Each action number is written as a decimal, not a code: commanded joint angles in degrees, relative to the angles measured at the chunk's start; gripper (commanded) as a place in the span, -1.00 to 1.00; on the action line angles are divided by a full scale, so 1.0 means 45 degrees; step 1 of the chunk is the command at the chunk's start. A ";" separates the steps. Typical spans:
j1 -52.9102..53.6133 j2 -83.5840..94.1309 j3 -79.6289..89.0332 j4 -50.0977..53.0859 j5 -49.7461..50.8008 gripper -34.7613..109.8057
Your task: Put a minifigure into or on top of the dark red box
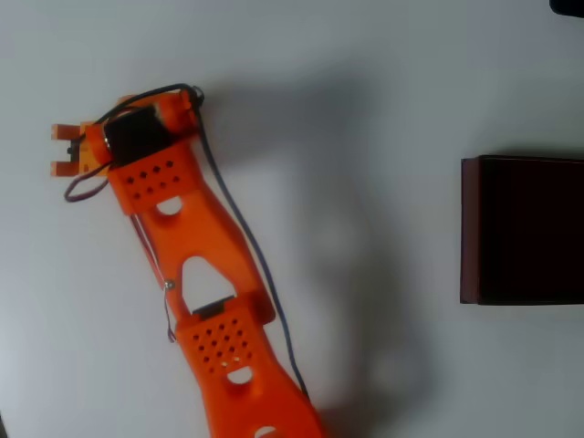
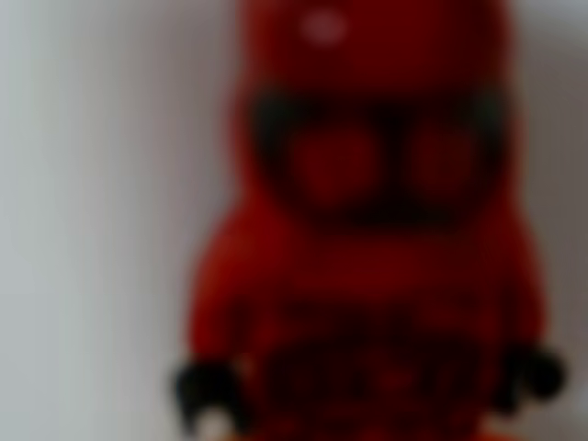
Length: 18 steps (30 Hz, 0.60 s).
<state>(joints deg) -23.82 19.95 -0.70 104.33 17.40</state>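
White table (image 1: 383, 73); dark red box (image 1: 522, 230) resting at right edge

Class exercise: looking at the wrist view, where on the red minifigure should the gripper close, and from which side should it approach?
Probably across the torso of the minifigure, just under the wide helmeted head. It faces the wrist camera upright, so come straight on, one finger on either flank. The picture is blurred, so finer detail cannot be told.

There is one dark red box (image 1: 522, 230) on one pale worktop (image 1: 365, 91) in the overhead view, one orange arm (image 1: 196, 283) with two fingers (image 1: 66, 132), and one blurred red minifigure (image 2: 367, 257) in the wrist view.
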 commanded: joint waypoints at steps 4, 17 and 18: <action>-0.0234 0.2500 0.1660 0.0215 0.0469 -0.52; 0.4473 1.5840 1.4043 -0.0137 -0.0293 -0.51; 0.5156 1.6992 1.5234 -0.0449 -0.0293 -0.51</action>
<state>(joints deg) -7.29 79.72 55.20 103.89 16.61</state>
